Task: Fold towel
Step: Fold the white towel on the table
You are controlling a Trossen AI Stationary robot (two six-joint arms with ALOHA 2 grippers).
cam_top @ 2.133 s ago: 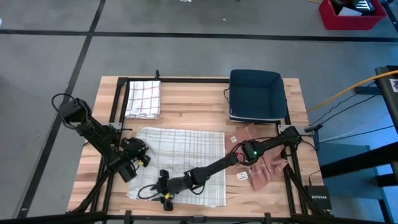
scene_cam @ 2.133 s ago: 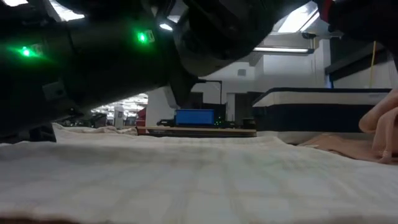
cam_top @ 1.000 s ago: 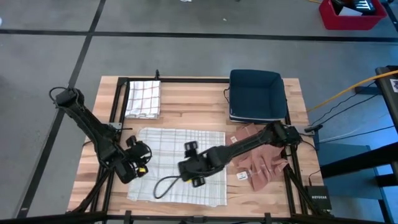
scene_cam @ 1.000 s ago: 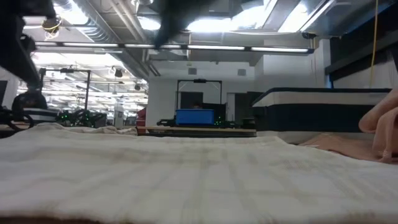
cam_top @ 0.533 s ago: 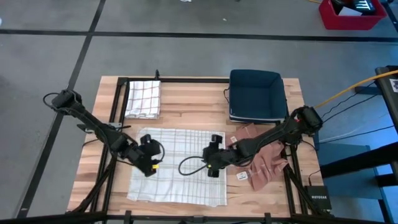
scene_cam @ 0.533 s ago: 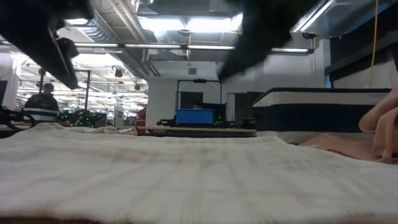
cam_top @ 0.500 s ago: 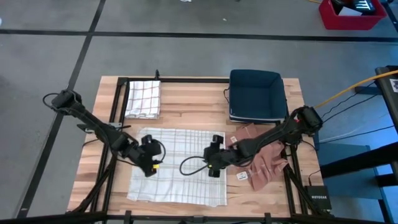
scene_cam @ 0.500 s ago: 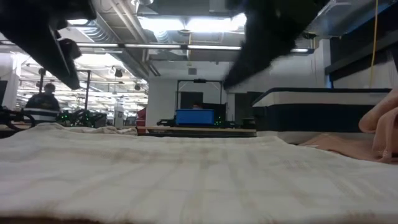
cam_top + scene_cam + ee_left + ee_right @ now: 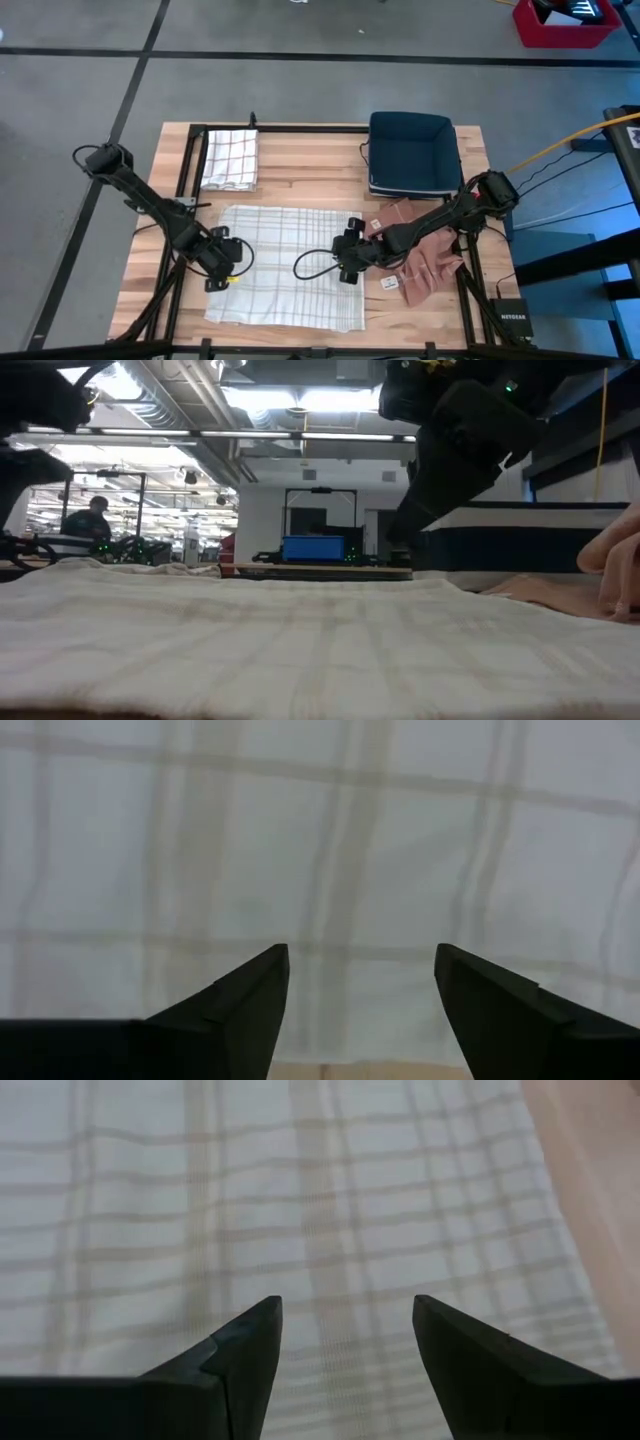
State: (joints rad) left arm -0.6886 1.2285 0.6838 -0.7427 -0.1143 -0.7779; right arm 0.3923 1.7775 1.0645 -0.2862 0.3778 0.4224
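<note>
The checked towel [image 9: 287, 265] lies spread flat on the near centre of the table [image 9: 300, 160]. The left gripper [image 9: 226, 262] is over the towel's left edge, jaws spread and empty. The right gripper [image 9: 349, 257] is at the towel's right edge, jaws likewise apart, holding nothing; whether either touches the cloth is unclear. A folded towel [image 9: 230, 158] lies far left.

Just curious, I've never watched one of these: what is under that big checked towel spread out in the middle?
The big checked towel lies flat on the wooden table; bare boards show around its edges. Whatever might sit beneath its middle is covered and cannot be seen.
</note>
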